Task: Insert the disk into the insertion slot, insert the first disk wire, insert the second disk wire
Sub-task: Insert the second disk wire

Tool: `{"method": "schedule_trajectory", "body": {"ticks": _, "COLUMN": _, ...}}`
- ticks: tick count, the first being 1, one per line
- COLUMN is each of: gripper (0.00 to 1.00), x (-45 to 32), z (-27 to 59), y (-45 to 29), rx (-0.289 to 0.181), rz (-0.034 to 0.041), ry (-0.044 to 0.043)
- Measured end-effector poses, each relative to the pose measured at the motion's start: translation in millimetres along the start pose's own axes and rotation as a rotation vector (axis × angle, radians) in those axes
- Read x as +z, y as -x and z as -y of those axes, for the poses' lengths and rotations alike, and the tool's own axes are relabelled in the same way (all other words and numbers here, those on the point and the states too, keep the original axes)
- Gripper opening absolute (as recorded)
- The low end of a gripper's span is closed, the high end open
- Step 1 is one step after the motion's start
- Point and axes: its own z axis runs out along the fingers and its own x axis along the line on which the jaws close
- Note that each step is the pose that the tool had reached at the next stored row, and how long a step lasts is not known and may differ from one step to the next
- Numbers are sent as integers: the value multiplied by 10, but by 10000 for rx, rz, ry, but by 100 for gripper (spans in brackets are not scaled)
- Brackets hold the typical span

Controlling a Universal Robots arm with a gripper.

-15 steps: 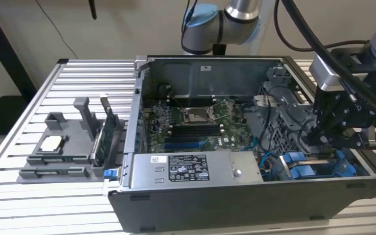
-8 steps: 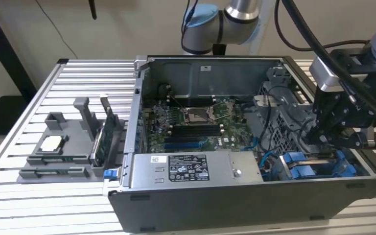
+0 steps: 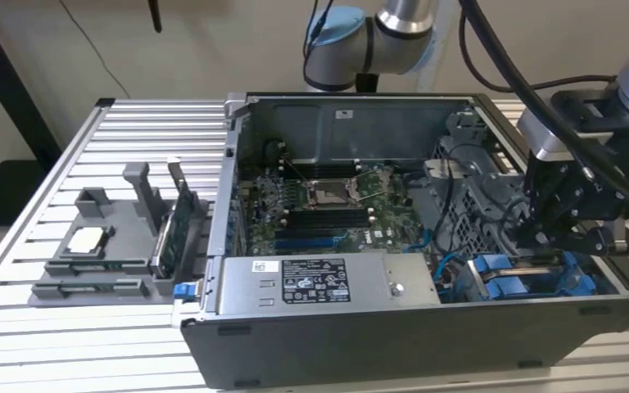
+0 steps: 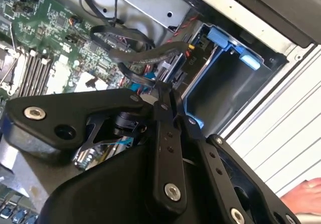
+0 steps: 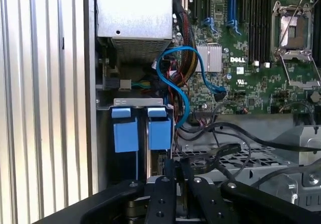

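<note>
Blue-framed disk sits in the grey insertion slot w/ blue tabs up; gripper above it, fingers nearly together, grip can't be told.

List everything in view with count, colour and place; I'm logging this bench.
case: 1, grey, open, on the slatted table
motherboard: 1, green, case floor
power box: 1, silver, case front edge
blue carriers: 2, side by side in the bay
blue cable: 1, looping over the motherboard
parts holder: 1, grey, on the table at the exterior view's left
arm: 1, silver and blue, behind the case
tool: 1, black, above the carriers
</note>
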Motion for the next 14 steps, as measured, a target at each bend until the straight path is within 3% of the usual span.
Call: {"method": "schedule_trajectory", "body": {"ticks": 14, "gripper": 16, "x": 72, "z": 88, "y": -28, "rx": 171, "rz": -27, "ry": -26}}
